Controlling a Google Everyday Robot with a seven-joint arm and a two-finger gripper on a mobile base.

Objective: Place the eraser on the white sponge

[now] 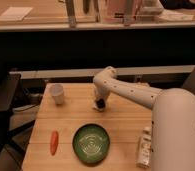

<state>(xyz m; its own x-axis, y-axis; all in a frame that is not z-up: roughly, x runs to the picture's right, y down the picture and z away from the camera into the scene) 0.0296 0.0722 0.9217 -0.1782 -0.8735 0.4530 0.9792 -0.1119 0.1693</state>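
My pincer (99, 104) is down low on the desk (126, 115), near the middle of the back part. I cannot tell if it holds anything. Something small and white (97, 106) sits right under it; it may be the white sponge. The white cup (57, 93) stands to the left, well apart. The green bowl (91, 143) sits near the front edge, with a carrot (54, 142) beside it and a white bottle (143, 146) at the right edge.
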